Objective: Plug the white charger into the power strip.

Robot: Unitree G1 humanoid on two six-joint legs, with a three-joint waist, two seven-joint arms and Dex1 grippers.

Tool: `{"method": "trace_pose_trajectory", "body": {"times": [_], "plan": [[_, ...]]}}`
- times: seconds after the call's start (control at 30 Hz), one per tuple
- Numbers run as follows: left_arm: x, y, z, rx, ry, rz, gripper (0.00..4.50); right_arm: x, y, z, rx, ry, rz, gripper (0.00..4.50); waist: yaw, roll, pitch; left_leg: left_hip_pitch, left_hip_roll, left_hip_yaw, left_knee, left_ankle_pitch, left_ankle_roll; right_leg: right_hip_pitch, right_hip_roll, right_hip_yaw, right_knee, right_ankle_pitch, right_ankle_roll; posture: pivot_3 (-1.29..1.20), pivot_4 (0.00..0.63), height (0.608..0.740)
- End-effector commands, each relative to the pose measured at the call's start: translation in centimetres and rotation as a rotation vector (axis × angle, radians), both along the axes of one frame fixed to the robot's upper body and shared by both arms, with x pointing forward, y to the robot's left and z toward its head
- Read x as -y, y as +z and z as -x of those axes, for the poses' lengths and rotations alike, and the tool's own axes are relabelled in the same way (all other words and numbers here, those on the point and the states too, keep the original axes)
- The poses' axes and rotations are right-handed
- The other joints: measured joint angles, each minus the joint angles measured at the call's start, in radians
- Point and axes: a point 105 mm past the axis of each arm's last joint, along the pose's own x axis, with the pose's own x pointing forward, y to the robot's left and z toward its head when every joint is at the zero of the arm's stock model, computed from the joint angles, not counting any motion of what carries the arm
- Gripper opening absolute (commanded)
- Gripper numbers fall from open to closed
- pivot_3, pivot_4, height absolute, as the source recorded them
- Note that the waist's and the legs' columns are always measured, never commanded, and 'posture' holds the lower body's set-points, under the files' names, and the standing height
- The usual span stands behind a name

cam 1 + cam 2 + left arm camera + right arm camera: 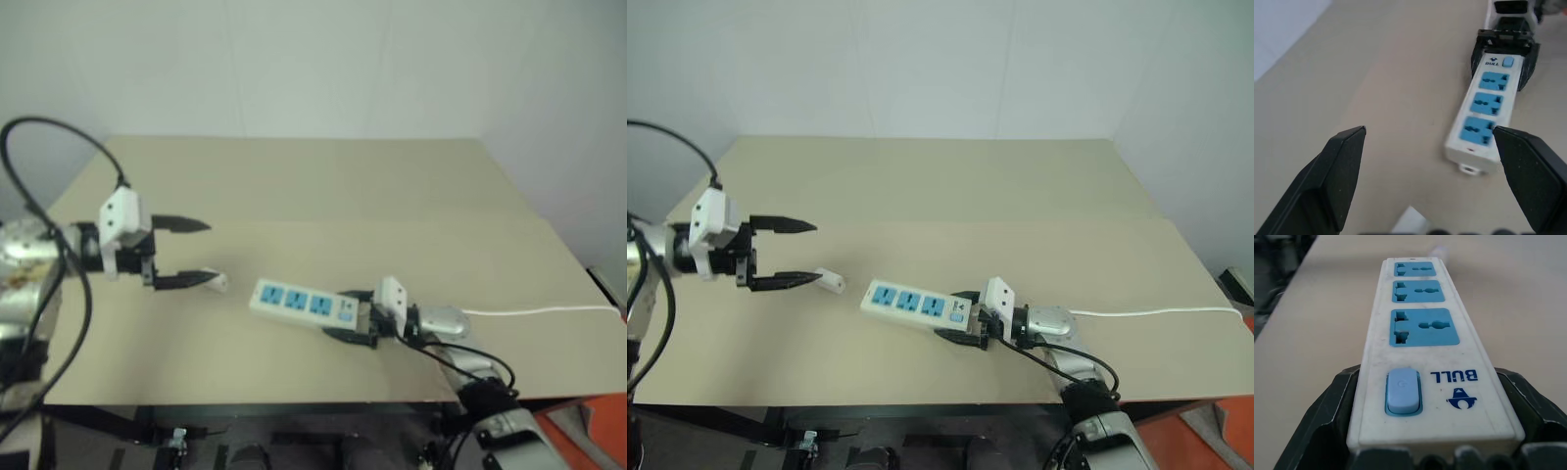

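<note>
The power strip [913, 305] lies on the tan table [950, 186] near its front edge, 3 blue sockets up. The right gripper [958, 324] clasps its switch end between both fingers. The left gripper [795, 253] hovers wide and empty at left, the white charger [831, 281] lying just beside its lower fingertip.

Power strip up close, stuck between two black fingers

The power strip [1422, 333] lies on the tan table [1327, 308], three blue sockets in a row, switch end sitting between the right gripper [1432, 450] fingers [1327, 421].
</note>
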Motion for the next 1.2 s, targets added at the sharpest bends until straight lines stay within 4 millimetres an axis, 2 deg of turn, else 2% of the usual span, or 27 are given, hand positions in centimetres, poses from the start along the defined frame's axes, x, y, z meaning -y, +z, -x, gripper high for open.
{"method": "trace_pose_trajectory", "body": {"times": [0.03, 0.23, 0.43, 0.5, 0.67, 0.8, 1.2], "plan": [[-0.3, 0.8, -0.7, 0.014, -0.061, -0.151, 4.50, -0.6, 0.6, -0.4, 0.040, 0.066, 0.016, 3.42, -0.010, 0.000, 0.000, 0.000, 0.000, 0.000, 0.000, 0.000, 0.000, 0.000, 0.000, 0.001, 0.000, 0.000, 0.000, 0.00, 0.150, 0.740], [0.0, 0.2, -2.8, -0.015, -0.100, -0.450, 4.50, -0.8, -0.5, -0.9, 0.015, 0.095, 0.056, 3.42, -0.022, 0.000, 0.000, 0.000, 0.000, -0.001, 0.001, 0.000, 0.000, 0.001, 0.000, 0.001, 0.001, 0.000, 0.000, 0.00, 0.150, 0.740], [-0.5, -2.3, -3.9, -0.040, -0.173, -0.792, 4.50, -1.0, -0.8, -0.9, 0.008, 0.103, 0.060, 3.42, -0.024, 0.000, 0.000, 0.002, 0.000, -0.001, 0.002, 0.000, 0.000, 0.001, 0.001, 0.001, 0.005, -0.001, 0.001, 0.00, 0.150, 0.740], [0.4, -3.0, -4.4, -0.023, -0.218, -0.885, 4.50, -1.0, -0.7, -1.1, 0.007, 0.091, 0.058, 3.42, -0.022, 0.000, 0.000, 0.002, 0.000, -0.001, 0.002, 0.000, 0.000, 0.001, 0.001, 0.001, 0.007, -0.001, 0.001, 0.00, 0.150, 0.740], [1.9, -3.9, -5.0, -0.021, -0.268, -0.929, 4.50, -0.8, -0.8, -1.0, 0.002, 0.090, 0.067, 3.42, -0.023, 0.000, 0.000, 0.002, 0.000, -0.002, 0.004, 0.000, 0.000, 0.001, 0.001, 0.001, 0.008, -0.001, 0.001, 0.00, 0.150, 0.740], [1.4, -5.6, -5.3, -0.075, -0.269, -1.042, 4.50, -0.6, -0.8, -1.1, -0.002, 0.079, 0.079, 3.42, -0.026, 0.000, 0.000, 0.002, 0.000, -0.002, 0.003, 0.000, 0.000, 0.001, 0.002, 0.002, 0.008, -0.001, 0.001, 0.00, 0.150, 0.740], [2.1, -7.4, -5.9, -0.092, -0.270, -1.062, 4.50, -0.9, -0.8, -1.2, -0.008, 0.053, 0.057, 3.42, -0.023, 0.000, 0.000, 0.002, 0.000, -0.002, 0.004, 0.000, 0.000, 0.001, 0.002, 0.002, 0.010, -0.001, 0.001, 0.00, 0.150, 0.740]]}}
